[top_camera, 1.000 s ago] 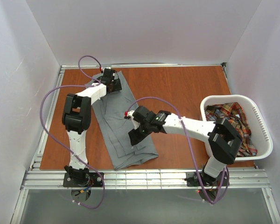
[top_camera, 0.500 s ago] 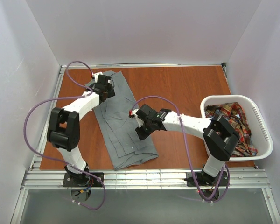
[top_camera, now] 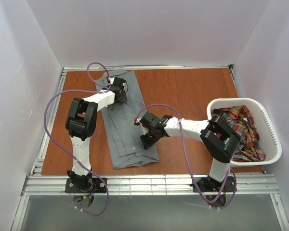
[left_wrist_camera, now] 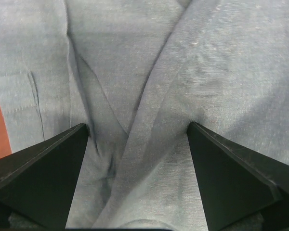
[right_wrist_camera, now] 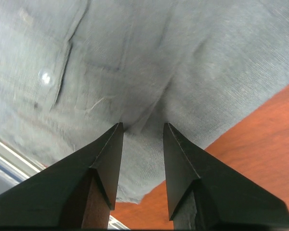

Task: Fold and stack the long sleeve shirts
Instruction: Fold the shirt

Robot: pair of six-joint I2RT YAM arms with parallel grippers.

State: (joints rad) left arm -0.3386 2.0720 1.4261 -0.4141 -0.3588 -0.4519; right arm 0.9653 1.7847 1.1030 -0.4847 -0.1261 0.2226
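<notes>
One wooden table (top_camera: 192, 91) | grey shirt (top_camera: 124, 143) flat on it | white walls (top_camera: 149, 29)

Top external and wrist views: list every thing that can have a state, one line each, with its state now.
Mid-grey button-front cloth shirt: lying flat, folded into a long strip.
Red, navy and yellow plaid cloth shirt: crumpled, unfolded, inside the basket.
White slotted plastic laundry basket: upright, holding the plaid shirt.
Left gripper: open, jaws wide over the grey shirt.
Right gripper: partly open, just over the grey shirt near its edge.
</notes>
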